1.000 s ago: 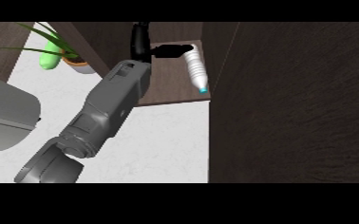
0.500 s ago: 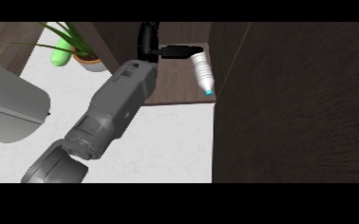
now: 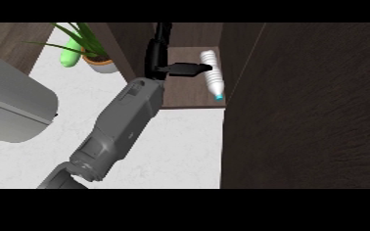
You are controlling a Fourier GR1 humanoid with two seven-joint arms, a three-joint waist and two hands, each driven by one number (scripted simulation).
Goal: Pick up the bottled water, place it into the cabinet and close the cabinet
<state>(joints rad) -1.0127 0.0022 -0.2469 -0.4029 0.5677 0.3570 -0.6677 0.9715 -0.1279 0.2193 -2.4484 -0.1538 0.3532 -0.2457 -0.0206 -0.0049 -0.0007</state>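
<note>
A grey forearm reaches up from the lower left across the white counter (image 3: 180, 142) into the dark wood cabinet (image 3: 289, 103). Its black hand (image 3: 170, 66), apparently the left, extends straight, relaxed fingers toward the bottled water (image 3: 211, 73), which lies on the cabinet shelf, cap toward the counter. A potted plant (image 3: 90, 54) stands at upper left.

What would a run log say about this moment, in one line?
stage: placing | bottled water: lying inside cabinet | left hand: open, thumb by bottle | cabinet door: open | right hand: unseen
</note>
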